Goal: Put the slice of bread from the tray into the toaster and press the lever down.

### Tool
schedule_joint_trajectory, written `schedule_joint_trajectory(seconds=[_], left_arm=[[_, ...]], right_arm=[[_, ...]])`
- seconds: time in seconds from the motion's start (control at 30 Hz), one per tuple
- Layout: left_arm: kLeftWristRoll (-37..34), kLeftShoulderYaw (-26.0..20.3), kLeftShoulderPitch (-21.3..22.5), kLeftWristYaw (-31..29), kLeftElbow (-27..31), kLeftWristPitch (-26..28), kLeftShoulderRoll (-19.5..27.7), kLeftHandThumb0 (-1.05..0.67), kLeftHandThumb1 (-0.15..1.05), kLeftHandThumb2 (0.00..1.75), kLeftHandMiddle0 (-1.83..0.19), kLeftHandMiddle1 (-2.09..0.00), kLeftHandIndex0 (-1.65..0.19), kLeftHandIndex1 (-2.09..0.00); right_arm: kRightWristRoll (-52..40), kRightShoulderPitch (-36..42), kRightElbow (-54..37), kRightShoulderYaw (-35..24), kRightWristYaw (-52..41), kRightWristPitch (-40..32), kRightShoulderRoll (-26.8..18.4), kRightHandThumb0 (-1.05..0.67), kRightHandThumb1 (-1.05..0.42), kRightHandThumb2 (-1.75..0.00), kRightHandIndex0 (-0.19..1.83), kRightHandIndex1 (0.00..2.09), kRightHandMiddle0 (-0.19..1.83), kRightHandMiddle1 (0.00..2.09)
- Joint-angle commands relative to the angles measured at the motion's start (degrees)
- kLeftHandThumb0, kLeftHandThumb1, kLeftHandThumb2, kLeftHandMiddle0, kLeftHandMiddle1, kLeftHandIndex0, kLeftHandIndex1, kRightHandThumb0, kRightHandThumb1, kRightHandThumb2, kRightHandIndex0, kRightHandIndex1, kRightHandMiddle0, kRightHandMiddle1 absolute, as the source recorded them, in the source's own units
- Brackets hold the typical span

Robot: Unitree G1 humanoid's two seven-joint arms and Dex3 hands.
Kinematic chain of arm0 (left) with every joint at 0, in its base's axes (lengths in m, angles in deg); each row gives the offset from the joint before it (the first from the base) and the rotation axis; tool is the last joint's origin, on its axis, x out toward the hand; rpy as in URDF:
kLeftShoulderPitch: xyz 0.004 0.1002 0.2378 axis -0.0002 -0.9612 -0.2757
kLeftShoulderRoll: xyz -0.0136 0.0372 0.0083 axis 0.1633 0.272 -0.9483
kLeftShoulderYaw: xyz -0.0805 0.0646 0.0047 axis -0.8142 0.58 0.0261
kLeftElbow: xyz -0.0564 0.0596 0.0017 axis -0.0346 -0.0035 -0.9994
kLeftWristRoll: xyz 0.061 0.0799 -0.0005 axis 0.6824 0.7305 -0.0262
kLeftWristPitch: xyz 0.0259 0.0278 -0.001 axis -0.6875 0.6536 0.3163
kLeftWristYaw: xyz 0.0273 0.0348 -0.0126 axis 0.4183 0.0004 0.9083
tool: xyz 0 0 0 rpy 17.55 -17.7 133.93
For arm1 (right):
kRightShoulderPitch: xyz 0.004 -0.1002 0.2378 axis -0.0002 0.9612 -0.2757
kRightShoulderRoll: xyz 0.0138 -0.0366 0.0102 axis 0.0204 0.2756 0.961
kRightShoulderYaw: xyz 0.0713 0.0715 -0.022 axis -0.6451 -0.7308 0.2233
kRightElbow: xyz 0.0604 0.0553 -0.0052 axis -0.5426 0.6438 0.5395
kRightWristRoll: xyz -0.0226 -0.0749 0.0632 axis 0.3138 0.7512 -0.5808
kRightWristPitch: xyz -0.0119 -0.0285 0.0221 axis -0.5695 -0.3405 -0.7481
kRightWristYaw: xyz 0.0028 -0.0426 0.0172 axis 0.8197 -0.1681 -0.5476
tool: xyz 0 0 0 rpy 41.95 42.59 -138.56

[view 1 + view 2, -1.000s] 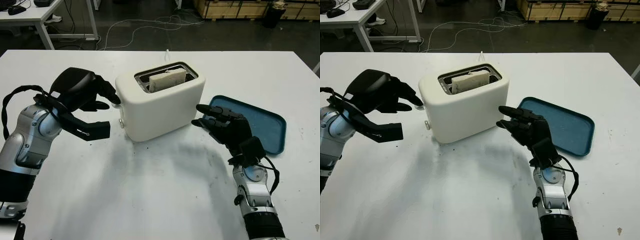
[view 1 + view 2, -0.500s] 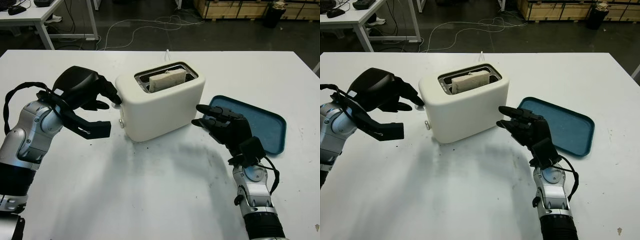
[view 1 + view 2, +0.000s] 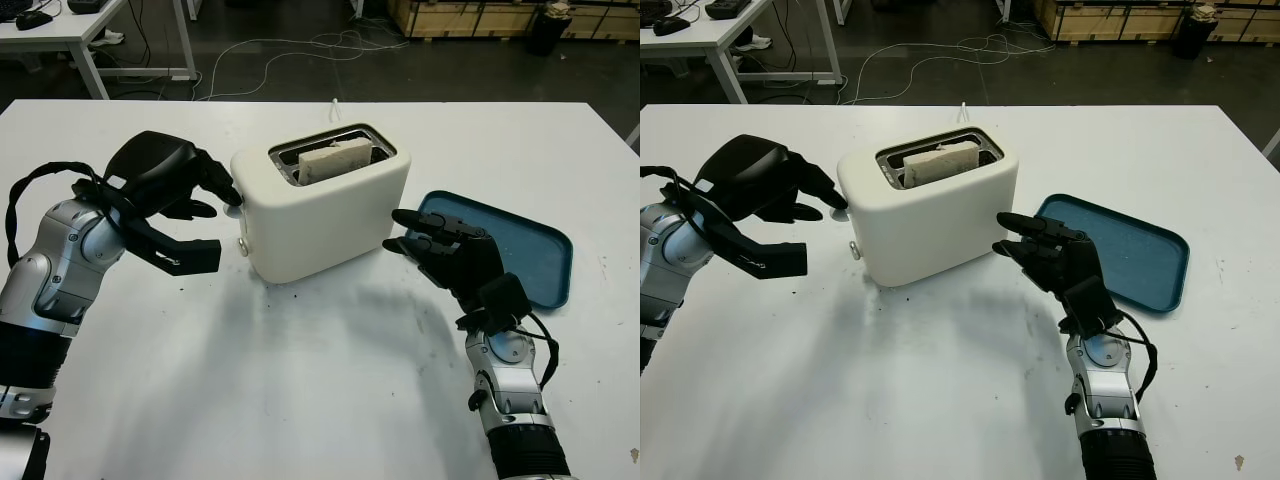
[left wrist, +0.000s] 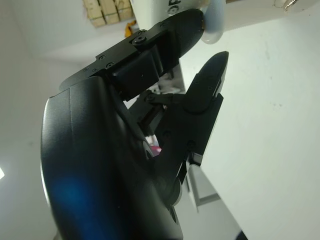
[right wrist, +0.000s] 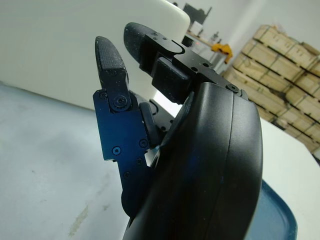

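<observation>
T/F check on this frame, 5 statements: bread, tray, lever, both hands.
1. The bread sits in the toaster slot. True.
2. The tray holds a bread slice. False: nothing lies on it.
3. The left hand has a fingertip at the lever on the toaster's end. True.
4. The right hand grips the tray. False: it is open, between toaster and tray, holding nothing.
5. The toaster lies tipped on its side. False: it stands upright, slot facing up.
</observation>
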State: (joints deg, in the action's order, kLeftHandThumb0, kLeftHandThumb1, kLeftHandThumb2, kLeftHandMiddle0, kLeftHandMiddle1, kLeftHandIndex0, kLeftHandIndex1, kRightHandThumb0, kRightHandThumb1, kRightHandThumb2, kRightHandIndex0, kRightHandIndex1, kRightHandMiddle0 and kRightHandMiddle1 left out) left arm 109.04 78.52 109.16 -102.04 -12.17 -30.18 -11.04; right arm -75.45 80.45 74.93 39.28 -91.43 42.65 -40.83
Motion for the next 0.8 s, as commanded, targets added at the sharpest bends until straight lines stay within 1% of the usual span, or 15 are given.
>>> schedule_joint_trajectory(seconds=[0.0,0.1,0.2,0.27,0.37,0.43,0.5,0.6,0.7,0.77], left_arm=[[0.97,1.87,-0.01,0.24,-1.47,-1.08,-0.46,-0.18,0.73,0.0,-0.95,-1.39,-1.32,-0.01],[1.66,4.26,-0.95,1.79,-3.81,-2.28,-2.26,-0.18,0.73,0.0,-0.94,-1.42,-1.32,0.0],[2.58,7.29,-1.85,2.37,-5.4,-1.67,-5.09,-0.15,0.72,0.0,-0.93,-1.46,-1.3,0.0],[2.42,8.88,-2.6,1.58,-5.77,-0.94,-6.86,-0.15,0.73,0.01,-0.92,-1.43,-1.28,0.0],[2.11,10.59,-3.7,2.48,-6.9,-1.43,-9.14,-0.15,0.73,0.0,-0.94,-1.42,-1.3,-0.01],[2.32,11.65,-4.63,3.36,-7.96,-0.39,-11.16,-0.15,0.72,0.0,-0.93,-1.47,-1.31,-0.01],[3.09,13.21,-5.59,4.71,-9.8,1.1,-13.55,-0.14,0.75,0.01,-0.88,-1.47,-1.28,0.0],[3.12,15.93,-7.26,7.95,-15.23,2.87,-19.0,-0.13,0.8,0.02,-0.82,-1.42,-1.24,0.0],[3.62,18.79,-8.04,9.9,-20.85,4.31,-24.22,-0.17,0.85,0.01,-0.82,-1.24,-1.21,0.0],[3.78,19.7,-8.02,10.56,-23.12,4.55,-25.98,-0.16,0.86,0.01,-0.86,-1.1,-1.21,-0.01]], right_arm=[[-0.66,0.01,-0.38,-0.21,-0.45,-0.33,-0.41,-0.47,-0.91,0.0,1.07,0.27,1.05,0.0],[-0.44,-0.01,-0.51,-0.23,-0.33,-0.5,-0.45,-0.48,-0.91,0.0,1.07,0.27,1.05,0.0],[-0.62,-0.11,-0.43,-0.31,-0.45,-0.46,-0.42,-0.48,-0.91,0.0,1.07,0.27,1.05,0.0],[-0.69,-0.12,-0.49,-0.38,-0.4,-0.65,-0.41,-0.48,-0.91,0.0,1.07,0.27,1.05,0.0],[-0.83,-0.16,-0.32,-0.54,-0.48,-0.65,-0.45,-0.47,-0.91,0.0,1.06,0.27,1.05,0.0],[-0.74,-0.1,-0.48,-0.59,-0.37,-1.02,-0.5,-0.47,-0.91,0.0,1.06,0.27,1.05,0.0],[-0.36,0.01,-0.61,-0.56,-0.11,-1.32,-0.56,-0.48,-0.91,0.0,1.07,0.27,1.06,0.0],[-0.51,0.1,-0.59,-0.49,-0.28,-1.55,-0.49,-0.48,-0.91,0.0,1.07,0.27,1.06,0.0],[-0.63,0.08,-0.6,-0.39,-0.48,-1.52,-0.46,-0.47,-0.91,0.0,1.07,0.26,1.05,0.0],[-0.75,0.04,-0.48,-0.47,-0.56,-1.43,-0.53,-0.47,-0.91,0.0,1.07,0.26,1.05,0.0]])
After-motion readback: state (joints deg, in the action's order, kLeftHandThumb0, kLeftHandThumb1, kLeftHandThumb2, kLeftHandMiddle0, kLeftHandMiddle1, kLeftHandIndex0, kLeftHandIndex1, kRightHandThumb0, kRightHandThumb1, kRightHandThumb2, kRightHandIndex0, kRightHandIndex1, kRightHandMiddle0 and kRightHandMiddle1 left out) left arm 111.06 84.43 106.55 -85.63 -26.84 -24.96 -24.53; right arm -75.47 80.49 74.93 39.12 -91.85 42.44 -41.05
